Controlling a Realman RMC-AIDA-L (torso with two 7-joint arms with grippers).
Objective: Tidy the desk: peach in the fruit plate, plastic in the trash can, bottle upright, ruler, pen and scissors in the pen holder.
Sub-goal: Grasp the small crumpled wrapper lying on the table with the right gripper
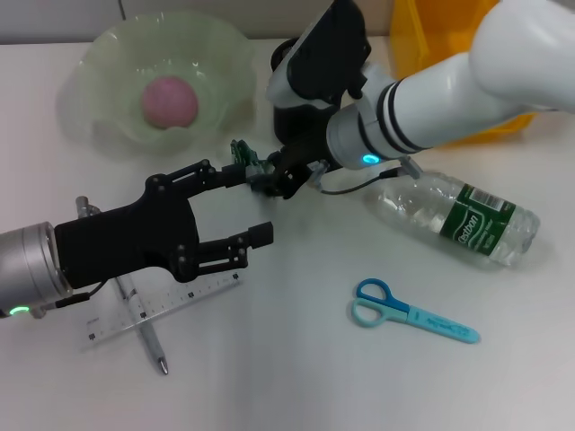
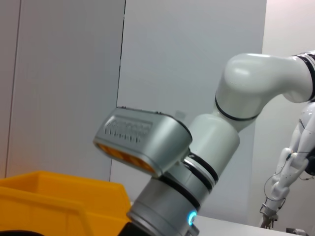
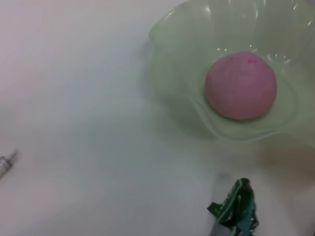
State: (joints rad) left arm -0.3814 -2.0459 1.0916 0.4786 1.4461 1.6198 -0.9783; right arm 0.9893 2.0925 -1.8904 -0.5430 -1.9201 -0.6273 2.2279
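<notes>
Looking down from the head view, we see the white table [image 1: 296, 377] with the peach [image 1: 170, 101] resting in the pale green fruit plate [image 1: 99, 81] at the far left; the right wrist view shows the same peach [image 3: 240, 86] in the middle of the plate [image 3: 172, 44].

Our right gripper [image 1: 269, 180] reaches in from the far right and sits just near of the plate. Its dark fingers are opening at a crumpled green piece of plastic [image 1: 243, 154], which the right wrist view shows as a green scrap [image 3: 236, 209] close above the table, near the plate rim; we cannot tell whether it touches the surface.

Our left gripper [image 1: 235, 205] extends from the near left, its two black fingers [image 1: 243, 247] spread wide and holding nothing. It hangs over the clear ruler [image 1: 166, 308] and the pen [image 1: 144, 323], which lie crossed on the table at the near left.

The clear bottle [image 1: 458, 215] with a green label lies on its side at the right. The blue scissors [image 1: 409, 312] lie flat, near of the bottle and apart from it. The yellow trash can [image 1: 422, 36] stands at the far right, partly hidden by the right arm; the left wrist view shows its rim [image 2: 54, 189] beside that arm.
</notes>
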